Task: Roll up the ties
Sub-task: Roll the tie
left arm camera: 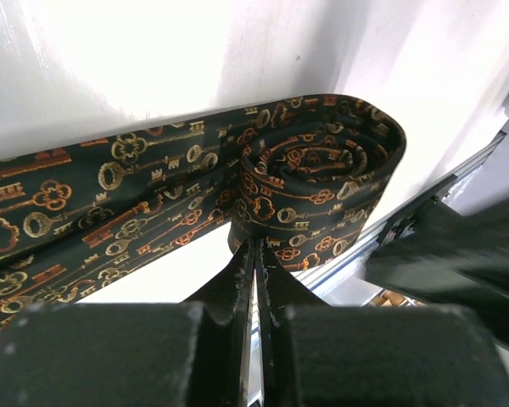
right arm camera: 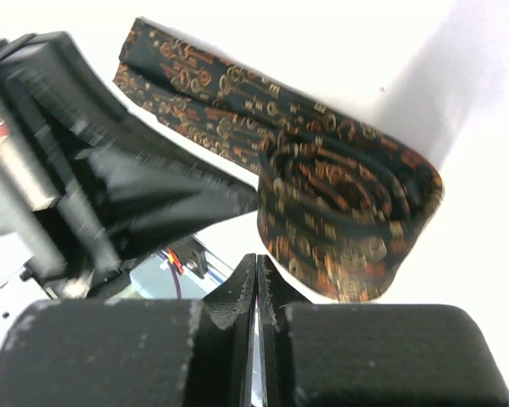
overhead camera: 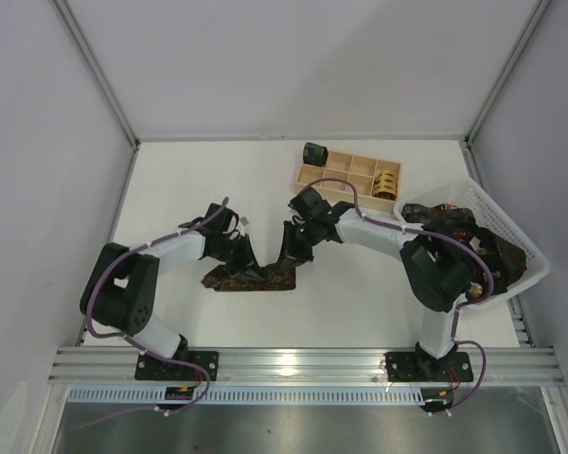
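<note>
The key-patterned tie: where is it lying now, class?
Top view: the key-patterned tie lies partly rolled on the table, left of centre, at the tips of the left gripper and right gripper.

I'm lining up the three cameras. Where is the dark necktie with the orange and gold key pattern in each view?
Top external: the dark key-patterned fabric necktie lies partly rolled, slightly left of centre and below the middle.
Left wrist: it runs from the left edge to its coiled end, right of centre.
Right wrist: it runs from the top left down to the coil, centre right.
Shared landmark: the white table under it.
</note>
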Motion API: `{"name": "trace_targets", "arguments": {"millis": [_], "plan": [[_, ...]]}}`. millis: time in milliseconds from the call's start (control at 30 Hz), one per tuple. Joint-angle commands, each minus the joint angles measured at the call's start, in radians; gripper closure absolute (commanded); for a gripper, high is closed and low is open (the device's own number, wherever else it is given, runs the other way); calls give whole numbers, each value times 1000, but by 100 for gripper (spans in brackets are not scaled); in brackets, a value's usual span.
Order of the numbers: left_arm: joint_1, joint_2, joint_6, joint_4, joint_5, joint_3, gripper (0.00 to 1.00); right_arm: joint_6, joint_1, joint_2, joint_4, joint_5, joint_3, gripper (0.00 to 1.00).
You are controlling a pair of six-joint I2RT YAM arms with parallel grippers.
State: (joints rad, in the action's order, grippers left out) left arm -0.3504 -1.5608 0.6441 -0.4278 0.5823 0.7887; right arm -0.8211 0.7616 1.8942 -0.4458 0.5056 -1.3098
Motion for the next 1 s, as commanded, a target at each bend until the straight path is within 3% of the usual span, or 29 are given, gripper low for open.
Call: {"name": "trace_targets", "arguments": {"millis": [0,400,567,700,800,967], "plan": [[7,-15,-15,8,-1,44,94,77,-15,-93,-106,-45,-48,93],[5,90,-11,-60,-4,109,91,102,-12,-52,-21,-21,21,96],[-19,72,32,-19,42,138,90,114,-27,-112,-80,-73,4,94],[-53,-2,52,26,76,150,91,151,-96,-165,-120,-55,21,73],[-61,-45,48,37,68,161,91,203,-163,-196,-62,41,96,42],[-61,-99,6,6,44,176,92,270,-217,-133,56,218,179,35]]}}
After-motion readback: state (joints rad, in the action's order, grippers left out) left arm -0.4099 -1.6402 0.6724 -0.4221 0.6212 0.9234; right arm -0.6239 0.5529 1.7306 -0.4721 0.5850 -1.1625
